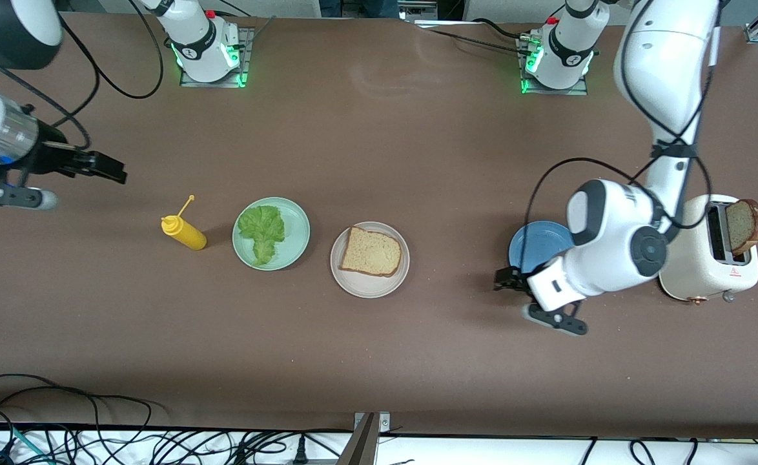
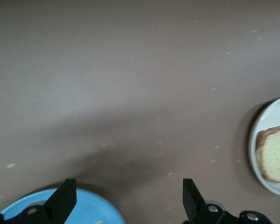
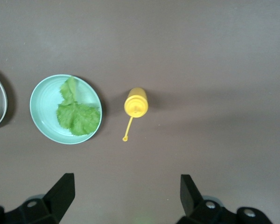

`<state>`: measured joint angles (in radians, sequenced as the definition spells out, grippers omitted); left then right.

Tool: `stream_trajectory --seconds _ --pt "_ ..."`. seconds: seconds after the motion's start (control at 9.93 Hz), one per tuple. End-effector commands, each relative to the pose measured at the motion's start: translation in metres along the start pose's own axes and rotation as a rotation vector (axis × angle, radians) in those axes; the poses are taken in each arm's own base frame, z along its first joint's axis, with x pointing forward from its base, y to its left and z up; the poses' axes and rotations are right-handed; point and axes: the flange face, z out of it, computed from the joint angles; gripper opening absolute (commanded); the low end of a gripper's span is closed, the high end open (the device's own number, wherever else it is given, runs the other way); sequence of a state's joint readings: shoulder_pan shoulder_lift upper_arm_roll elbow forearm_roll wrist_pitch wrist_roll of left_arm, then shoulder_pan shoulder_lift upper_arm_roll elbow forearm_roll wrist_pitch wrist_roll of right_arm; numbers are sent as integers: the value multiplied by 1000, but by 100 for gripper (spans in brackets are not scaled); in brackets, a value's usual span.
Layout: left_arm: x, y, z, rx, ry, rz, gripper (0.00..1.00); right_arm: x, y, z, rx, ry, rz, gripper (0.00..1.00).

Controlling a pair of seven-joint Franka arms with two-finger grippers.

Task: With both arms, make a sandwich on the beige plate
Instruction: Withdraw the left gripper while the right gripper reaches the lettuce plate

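Your left gripper hangs with its jaws spread wide and nothing between them, low over the rim of the blue plate. Just beside that plate, toward the left arm's end of the table, stands a cream toaster, smooth and rounded, with a brown-crusted bread slice sticking up from its slot. Your right gripper is likewise released and empty, up over bare brown tabletop at the right arm's end.

From there toward the middle you meet first a yellow squeeze bottle with its thin nozzle cap flipped out, then a round mint-green plate carrying a ruffled lettuce leaf.

Next comes the beige plate, matte and shallow-rimmed, bearing one tan square slice of bread lying flat. It sits well apart from both grippers, between them, with open table on the way from your left gripper.
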<state>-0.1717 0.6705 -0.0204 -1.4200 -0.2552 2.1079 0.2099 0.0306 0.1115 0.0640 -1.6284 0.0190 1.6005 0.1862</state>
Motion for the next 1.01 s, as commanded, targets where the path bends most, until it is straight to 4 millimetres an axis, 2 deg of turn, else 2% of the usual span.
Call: stream_trajectory --seconds 0.0,0.1,0.2,0.3,0.5,0.7,0.91 --pt "-10 -13 -22 142 -60 72 100 1 -36 29 0 -46 -61 100" --pt "-11 -17 -29 166 -56 77 100 5 -54 47 30 -85 -82 100" --pt "-12 -26 -52 168 -35 59 100 9 -72 62 45 -91 -107 100" --pt "-12 -31 -56 169 -31 52 100 11 -95 76 42 -82 -140 100" --pt "-13 -43 -62 170 -24 32 100 15 -122 105 45 -37 -173 100" --pt "-14 -44 -67 176 -20 38 100 22 -128 148 48 -12 -176 100" --pt "-13 -41 -73 177 -11 39 100 34 -138 181 43 -1 -185 100"
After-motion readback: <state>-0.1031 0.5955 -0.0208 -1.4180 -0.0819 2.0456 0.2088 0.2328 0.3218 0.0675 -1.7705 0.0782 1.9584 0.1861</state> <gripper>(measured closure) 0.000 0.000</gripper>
